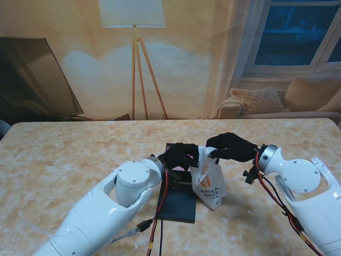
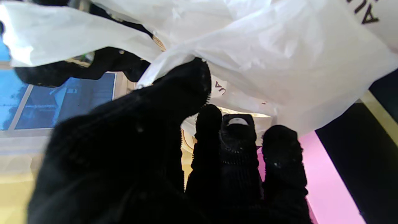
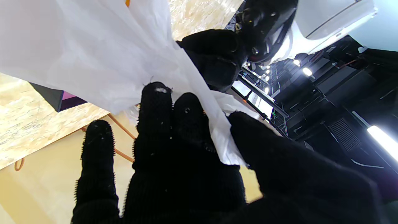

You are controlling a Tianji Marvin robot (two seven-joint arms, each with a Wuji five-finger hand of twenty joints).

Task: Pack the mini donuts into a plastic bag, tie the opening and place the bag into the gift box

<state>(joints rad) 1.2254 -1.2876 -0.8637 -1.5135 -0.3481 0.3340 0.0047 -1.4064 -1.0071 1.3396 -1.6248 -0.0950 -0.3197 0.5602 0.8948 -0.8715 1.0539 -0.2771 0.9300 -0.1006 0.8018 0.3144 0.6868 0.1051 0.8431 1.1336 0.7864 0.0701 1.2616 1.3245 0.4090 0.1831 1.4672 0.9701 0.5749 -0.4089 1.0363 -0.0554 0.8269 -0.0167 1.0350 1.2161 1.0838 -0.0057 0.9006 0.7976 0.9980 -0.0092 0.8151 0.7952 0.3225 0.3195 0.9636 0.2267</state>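
Marble table [image 1: 64,160]: both robot hands pinch plastic bag [image 1: 210,184] top

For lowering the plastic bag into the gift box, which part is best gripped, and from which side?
Grip the bunched neck of the plastic bag, from above. The body hangs full beneath it, beside the open gift box. Both the left hand and right hand already pinch that top, one on each side.

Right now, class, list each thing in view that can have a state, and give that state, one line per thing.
Plastic bag: lifted by its top, the body hanging by the gift box.
Left robot hand: shut on the bag's top.
Right robot hand: shut on the bag's top.
Gift box: open, pink inside, no bag in it.
Floor lamp: switched on.
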